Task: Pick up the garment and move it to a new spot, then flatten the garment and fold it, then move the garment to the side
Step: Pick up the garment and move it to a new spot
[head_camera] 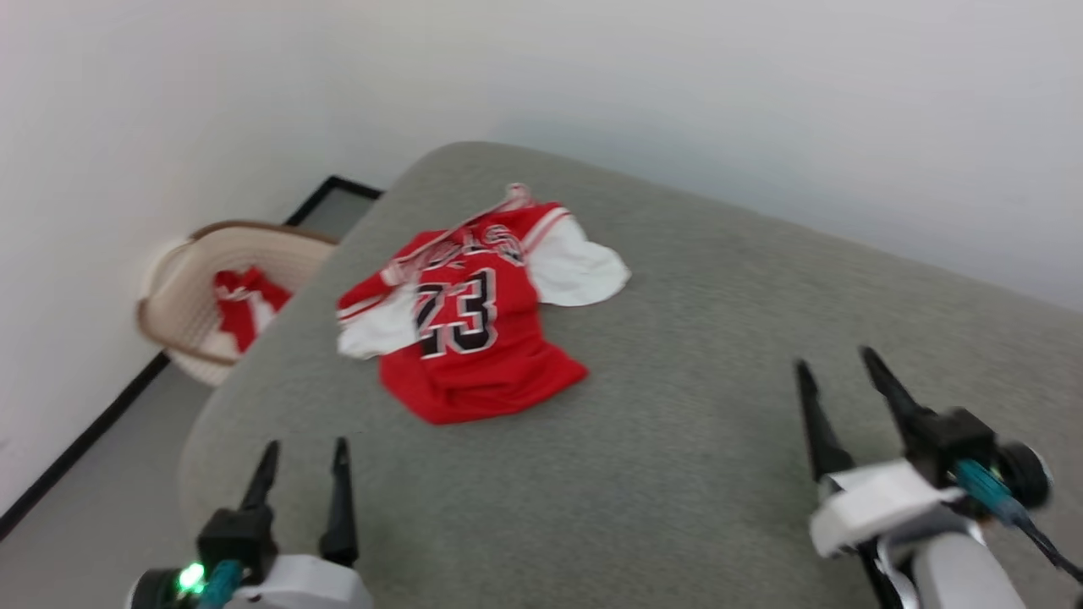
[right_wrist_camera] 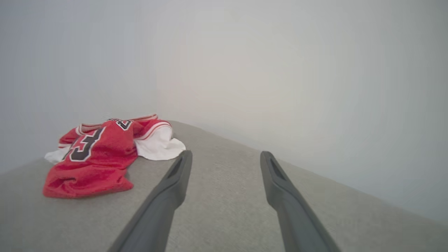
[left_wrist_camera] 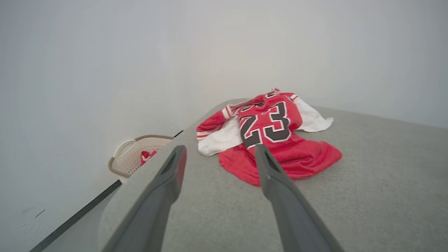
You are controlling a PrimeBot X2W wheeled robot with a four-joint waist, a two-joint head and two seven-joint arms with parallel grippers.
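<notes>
The garment (head_camera: 478, 326) is a red jersey with white short sleeves and a black "23", lying front-up and a little rumpled on the grey cushioned surface (head_camera: 694, 406), toward its far left part. My left gripper (head_camera: 305, 452) is open at the lower left, short of the jersey's hem and clear of it. My right gripper (head_camera: 833, 364) is open at the lower right, well to the right of the cloth. The left wrist view has the garment (left_wrist_camera: 276, 136) just beyond the left gripper (left_wrist_camera: 218, 150). In the right wrist view the garment (right_wrist_camera: 101, 157) lies left of the right gripper (right_wrist_camera: 225, 155).
A cream basket (head_camera: 190, 292) stands on the floor at the left beside the surface, holding a small piece of red-and-white cloth (head_camera: 245, 309). A pale wall runs behind the surface. The surface's rounded left edge (head_camera: 254, 381) drops to the floor.
</notes>
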